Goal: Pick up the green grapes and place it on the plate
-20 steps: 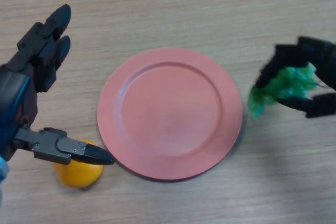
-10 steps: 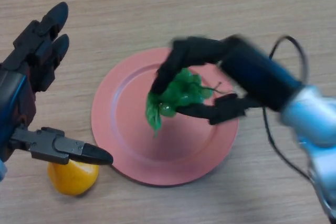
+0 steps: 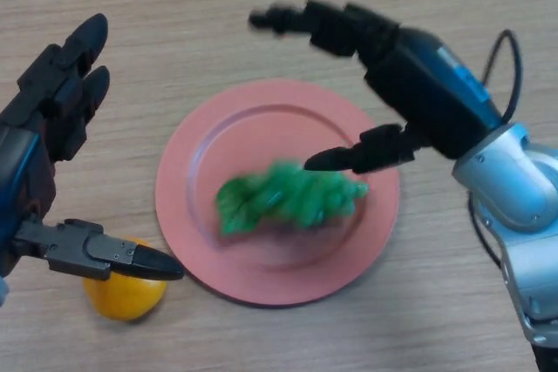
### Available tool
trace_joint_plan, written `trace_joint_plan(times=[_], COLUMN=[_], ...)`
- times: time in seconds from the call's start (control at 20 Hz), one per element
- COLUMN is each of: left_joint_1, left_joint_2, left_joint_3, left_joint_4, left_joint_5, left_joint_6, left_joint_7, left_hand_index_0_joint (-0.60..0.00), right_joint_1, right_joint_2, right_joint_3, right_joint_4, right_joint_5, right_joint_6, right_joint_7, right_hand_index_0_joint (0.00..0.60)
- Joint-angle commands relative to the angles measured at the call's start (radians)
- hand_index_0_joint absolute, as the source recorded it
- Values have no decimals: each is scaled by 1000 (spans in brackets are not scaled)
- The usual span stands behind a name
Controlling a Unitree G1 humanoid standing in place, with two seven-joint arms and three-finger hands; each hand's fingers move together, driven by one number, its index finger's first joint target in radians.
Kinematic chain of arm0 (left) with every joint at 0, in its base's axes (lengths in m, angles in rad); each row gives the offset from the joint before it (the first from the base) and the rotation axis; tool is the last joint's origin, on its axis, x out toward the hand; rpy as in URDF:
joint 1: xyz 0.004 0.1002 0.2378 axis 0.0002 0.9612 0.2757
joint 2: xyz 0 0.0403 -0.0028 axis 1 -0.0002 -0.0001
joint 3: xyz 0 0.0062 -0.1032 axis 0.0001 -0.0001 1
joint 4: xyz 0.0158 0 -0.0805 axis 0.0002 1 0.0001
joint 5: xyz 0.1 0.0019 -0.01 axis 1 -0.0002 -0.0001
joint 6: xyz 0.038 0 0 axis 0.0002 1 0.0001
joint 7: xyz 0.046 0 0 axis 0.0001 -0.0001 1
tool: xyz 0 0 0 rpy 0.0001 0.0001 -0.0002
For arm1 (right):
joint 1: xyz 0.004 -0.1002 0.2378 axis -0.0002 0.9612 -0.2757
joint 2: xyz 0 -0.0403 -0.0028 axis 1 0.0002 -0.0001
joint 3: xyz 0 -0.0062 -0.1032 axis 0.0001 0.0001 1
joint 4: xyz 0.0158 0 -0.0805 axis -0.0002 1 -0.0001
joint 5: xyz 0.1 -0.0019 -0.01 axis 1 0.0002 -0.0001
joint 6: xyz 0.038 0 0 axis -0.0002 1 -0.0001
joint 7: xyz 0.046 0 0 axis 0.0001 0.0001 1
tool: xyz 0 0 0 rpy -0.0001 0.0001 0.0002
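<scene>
The right hand (image 3: 397, 84) has been spread open, the green grapes (image 3: 288, 198) released onto the red plate (image 3: 218, 128); placement is judged complete.

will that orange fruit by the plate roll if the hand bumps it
Probably. The orange fruit looks round and smooth, so a nudge from the left hand would likely send it rolling. It seems firm. The plate rim might stop it.

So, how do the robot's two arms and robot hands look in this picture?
Both robot hands are black, with thick, blocky fingers and a pointed thumb. The left robot hand joins a black forearm with a blue edge. The right robot hand joins a black and blue forearm, then a rounded silver-grey segment.
</scene>
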Motion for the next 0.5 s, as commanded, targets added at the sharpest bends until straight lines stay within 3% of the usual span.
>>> trace_joint_plan(times=[0.05, 0.15, 0.2, 0.35, 0.5], left_joint_1=[-32, -42, -44, -62, -71], left_joint_2=[28, 29, 30, 32, 29], left_joint_3=[50, 51, 49, 23, -9], left_joint_4=[-46, -41, -44, -62, -69], left_joint_5=[-2, -12, -15, -18, 6], left_joint_6=[-139, -140, -133, -72, -54], left_joint_7=[25, 28, 30, 51, 70], left_hand_index_0_joint=[0, 0, 0, 0, 0], right_joint_1=[-43, 7, 18, 76, 152], right_joint_2=[3, -4, -12, -57, -92], right_joint_3=[-63, -112, -129, -214, -276], right_joint_4=[-102, -192, -214, -339, -412], right_joint_5=[118, 182, 204, 387, 507], right_joint_6=[-41, 49, 69, 241, 299], right_joint_7=[-24, 40, 39, 2, -61], right_hand_index_0_joint=[0, 0, 0, 0, 0])
